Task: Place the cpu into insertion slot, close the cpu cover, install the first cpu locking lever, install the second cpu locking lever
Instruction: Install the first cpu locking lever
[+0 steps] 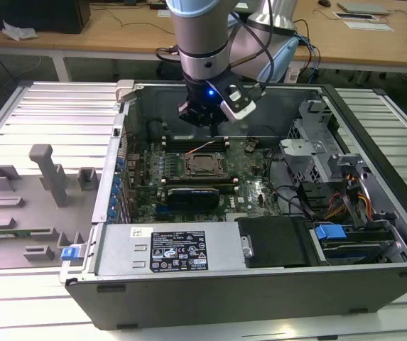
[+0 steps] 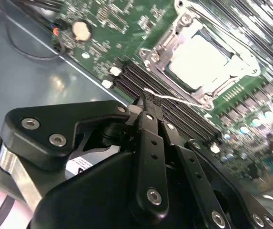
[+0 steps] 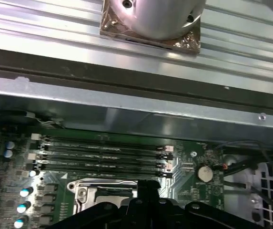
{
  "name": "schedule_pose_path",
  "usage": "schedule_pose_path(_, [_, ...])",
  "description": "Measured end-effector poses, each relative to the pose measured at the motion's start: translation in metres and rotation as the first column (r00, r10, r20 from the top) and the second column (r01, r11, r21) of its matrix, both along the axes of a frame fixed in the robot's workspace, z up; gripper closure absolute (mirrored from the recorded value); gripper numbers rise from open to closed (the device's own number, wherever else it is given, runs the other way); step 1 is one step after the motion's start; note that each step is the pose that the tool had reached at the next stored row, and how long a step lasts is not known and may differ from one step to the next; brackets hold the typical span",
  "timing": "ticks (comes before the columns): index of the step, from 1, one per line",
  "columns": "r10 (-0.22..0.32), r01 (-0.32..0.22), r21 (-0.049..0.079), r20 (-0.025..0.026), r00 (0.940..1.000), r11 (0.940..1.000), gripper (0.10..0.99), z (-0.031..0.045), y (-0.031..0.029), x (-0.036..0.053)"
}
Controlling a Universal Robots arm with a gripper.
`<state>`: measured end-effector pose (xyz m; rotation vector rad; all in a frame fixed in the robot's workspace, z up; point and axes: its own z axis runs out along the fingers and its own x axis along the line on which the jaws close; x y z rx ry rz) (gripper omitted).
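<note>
Gripper point(image 2: 143, 101) is hovering just over the memory slots point(image 3: 103, 155), fingers pinched together on nothing I can spot, so I'm guessing it's set for poking, not grabbing. The cpu point(image 2: 200, 62) is already sitting in the insertion slot point(image 1: 204, 165), with the cpu cover point(image 2: 162, 45) lying flat around it.
</note>
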<state>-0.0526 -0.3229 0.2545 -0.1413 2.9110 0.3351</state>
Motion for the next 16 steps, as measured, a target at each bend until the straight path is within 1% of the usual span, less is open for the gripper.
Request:
schedule_pose_path(1, [0.000,0.000,0.000,0.0009,1.0000,1.0000,0.980,0.0000,0.0001,-0.0001])
schedule_pose_path(4, [-0.002,0.002,-0.004,0.0010,1.0000,1.0000,0.980,-0.0007,0.0001,-0.0013])
schedule_pose_path(6, [-0.012,0.012,-0.016,0.0011,0.9999,0.9998,0.980,-0.0035,0.0001,-0.0041])
schedule_pose_path(8, [-0.022,0.022,-0.032,0.0013,0.9998,0.9992,0.980,-0.0084,0.0005,-0.0076])
schedule_pose_path(10, [-0.026,0.026,-0.043,0.0017,0.9997,0.9987,0.980,-0.0125,0.0013,-0.0089])
schedule_pose_path(12, [-0.027,0.027,-0.052,0.0018,0.9996,0.9983,0.980,-0.0152,0.0016,-0.0092])
schedule_pose_path(14, [-0.028,0.028,-0.062,0.0012,0.9996,0.9977,0.980,-0.0196,0.0023,-0.0093])
schedule_pose_path(16, [-0.028,0.028,-0.067,0.0008,0.9996,0.9973,0.980,-0.0218,0.0030,-0.0095])
